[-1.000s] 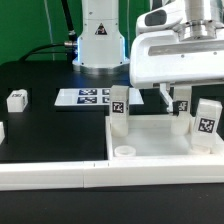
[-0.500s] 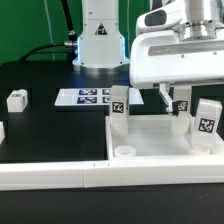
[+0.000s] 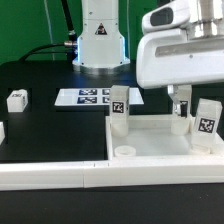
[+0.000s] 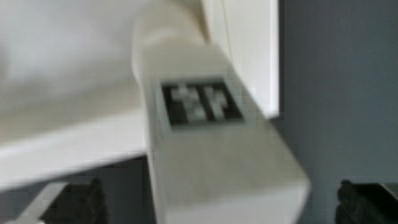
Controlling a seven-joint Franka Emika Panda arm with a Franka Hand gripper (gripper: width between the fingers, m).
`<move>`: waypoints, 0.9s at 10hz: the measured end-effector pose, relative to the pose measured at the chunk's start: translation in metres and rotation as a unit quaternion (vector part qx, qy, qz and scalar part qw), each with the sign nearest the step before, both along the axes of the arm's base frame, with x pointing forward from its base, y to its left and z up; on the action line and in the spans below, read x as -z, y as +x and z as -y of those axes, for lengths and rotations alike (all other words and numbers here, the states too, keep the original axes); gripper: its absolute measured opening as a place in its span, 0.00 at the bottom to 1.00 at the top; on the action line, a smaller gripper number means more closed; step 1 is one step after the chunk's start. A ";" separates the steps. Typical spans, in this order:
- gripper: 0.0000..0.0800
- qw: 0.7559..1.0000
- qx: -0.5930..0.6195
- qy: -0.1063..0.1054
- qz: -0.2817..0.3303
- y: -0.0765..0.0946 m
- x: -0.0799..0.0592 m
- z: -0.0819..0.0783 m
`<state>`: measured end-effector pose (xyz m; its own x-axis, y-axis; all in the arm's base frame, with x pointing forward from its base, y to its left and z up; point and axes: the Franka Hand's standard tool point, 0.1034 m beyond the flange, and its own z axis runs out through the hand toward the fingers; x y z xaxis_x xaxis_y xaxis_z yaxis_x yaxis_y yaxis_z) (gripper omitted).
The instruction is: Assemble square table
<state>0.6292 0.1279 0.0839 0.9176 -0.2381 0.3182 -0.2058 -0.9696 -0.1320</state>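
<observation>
- The gripper hangs with its jaws spread wide, gripping nothing; the fingertips stand clear of the tagged white leg between them.
- That leg stands at a near corner of the square tabletop.
- Behind the jaws' left finger, in the exterior view, stands a second leg.
- Toward that view's left, a third leg stands upright.
- Well beyond it lies a loose leg.

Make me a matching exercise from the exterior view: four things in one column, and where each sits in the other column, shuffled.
1 loose leg
2 marker board
3 round socket
4 upright leg

A standing at the square table top's far corner
B empty, at the top's near corner
C on the black table, exterior view's left
D flat before the arm's base

Pairs: 1-C, 2-D, 3-B, 4-A.
</observation>
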 end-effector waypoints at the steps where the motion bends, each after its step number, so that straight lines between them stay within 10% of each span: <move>1: 0.81 0.999 0.000 0.008 -0.034 0.002 0.000 0.005; 7: 0.78 0.995 0.024 0.026 -0.095 -0.001 0.006 0.027; 9: 0.37 0.994 0.047 0.032 -0.096 0.000 0.006 0.027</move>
<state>0.6294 0.1008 0.0782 0.9323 -0.3407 0.1215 -0.3232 -0.9354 -0.1431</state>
